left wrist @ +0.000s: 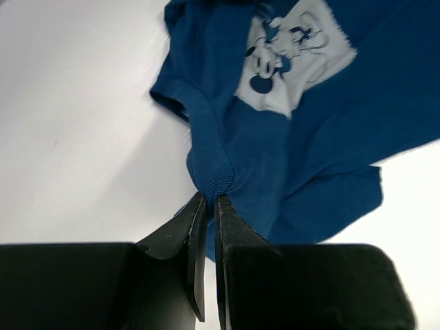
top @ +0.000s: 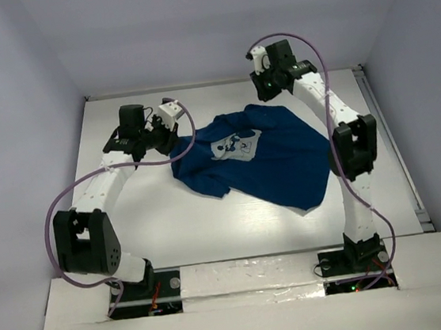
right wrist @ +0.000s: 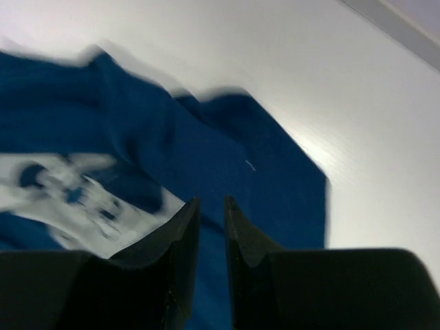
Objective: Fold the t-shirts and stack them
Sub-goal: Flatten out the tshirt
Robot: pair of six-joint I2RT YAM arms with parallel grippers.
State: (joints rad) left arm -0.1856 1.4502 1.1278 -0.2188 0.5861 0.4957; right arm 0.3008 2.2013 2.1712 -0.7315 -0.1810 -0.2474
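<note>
The t-shirt (top: 276, 163) lies crumpled on the table (top: 171, 218), in the middle of it and spreading toward the table's right side. Its white print (top: 236, 145) faces up and is creased, and folds run across the blue cloth. Its near-right corner reaches toward the table's front edge.

The left gripper (left wrist: 210, 201) is over the table's left-centre, at the shirt's left edge. It is clenched on a ribbed edge (left wrist: 213, 180) of the cloth, which bunches into a narrow ridge between the two black fingers (left wrist: 234, 227).

The right gripper (right wrist: 212, 210) hangs over the table's far-right part, above the shirt's far edge. Its jaws stand slightly apart with nothing between them. The wrist view is blurred, but blue cloth shows through the gap.

A purple cable (top: 58, 207) loops beside the left arm, above the table's left edge.
</note>
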